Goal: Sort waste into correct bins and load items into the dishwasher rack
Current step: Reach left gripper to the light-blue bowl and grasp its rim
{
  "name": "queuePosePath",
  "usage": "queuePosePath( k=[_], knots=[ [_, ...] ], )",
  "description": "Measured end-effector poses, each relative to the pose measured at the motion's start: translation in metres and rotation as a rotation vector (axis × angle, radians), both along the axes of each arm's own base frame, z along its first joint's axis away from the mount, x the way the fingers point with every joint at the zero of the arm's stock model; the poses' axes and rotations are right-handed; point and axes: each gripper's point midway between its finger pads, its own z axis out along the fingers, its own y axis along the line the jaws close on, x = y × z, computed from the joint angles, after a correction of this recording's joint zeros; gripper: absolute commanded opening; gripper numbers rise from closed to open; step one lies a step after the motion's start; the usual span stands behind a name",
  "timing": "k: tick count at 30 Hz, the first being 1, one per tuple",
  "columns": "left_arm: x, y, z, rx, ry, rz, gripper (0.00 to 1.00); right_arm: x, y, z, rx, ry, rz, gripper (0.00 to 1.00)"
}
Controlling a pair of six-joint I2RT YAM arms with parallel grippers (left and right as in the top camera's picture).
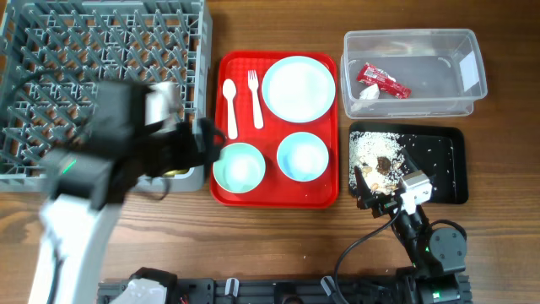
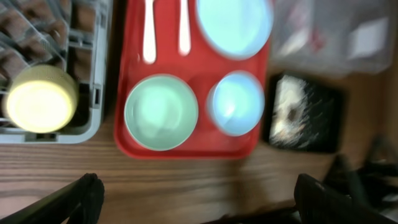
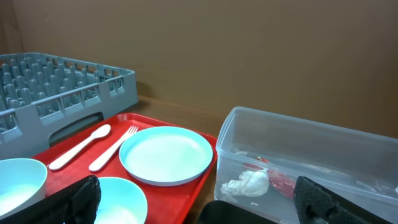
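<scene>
The big grey dishwasher rack (image 1: 101, 76) with its many little pegs sits at the left end of the bench (image 1: 278, 245). A small yellow cup (image 2: 40, 99) is inside it, in the corner near the red serving tray (image 1: 274, 197). On that red tray lie a white spoon (image 1: 230, 108) and a white fork (image 1: 254, 99), side by side. Next to them is a round pale blue plate (image 1: 298, 88). Below these sit a blue-green bowl (image 1: 239, 166) and a smaller pale blue dish (image 1: 302, 156). All three look clean. To the right of the tray is a clear tub (image 1: 409, 35). It has a small red wrapper (image 1: 382, 81) and a crumpled white scrap (image 1: 369, 92) in it, and the two touch. Below the tub is a flat black tray (image 1: 451, 173) with white rice grains and brown bits (image 1: 375, 154) spread on it, mostly on its left side. The left gripper (image 2: 199, 196) is up over the rack's right edge, near the bowl. Its fingers are spread wide and hold nothing. The right gripper (image 3: 196, 202) is well up above the black tray. It is wide apart too, with nothing in it.
</scene>
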Motion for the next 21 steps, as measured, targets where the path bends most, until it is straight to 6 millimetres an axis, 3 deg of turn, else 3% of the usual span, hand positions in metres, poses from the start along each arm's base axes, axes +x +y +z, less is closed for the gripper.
queuePosePath(
  k=[5,10,13,17,21],
  knots=[
    [0.013,-0.043,-0.067,0.224,0.158,-0.085,0.9,0.0,0.0,0.0,0.0,0.0,0.0,1.0],
    [0.023,-0.061,-0.116,0.333,0.27,-0.022,0.68,0.0,0.0,0.0,0.0,0.0,0.0,1.0],
    [0.026,-0.063,-0.146,0.385,0.345,0.017,0.6,0.0,0.0,0.0,0.0,0.0,0.0,1.0],
    [0.026,-0.062,-0.173,0.433,0.42,0.057,0.57,0.0,0.0,0.0,0.0,0.0,0.0,1.0],
    [0.026,-0.063,-0.179,0.433,0.438,0.069,0.58,0.0,0.0,0.0,0.0,0.0,0.0,1.0]
  ],
)
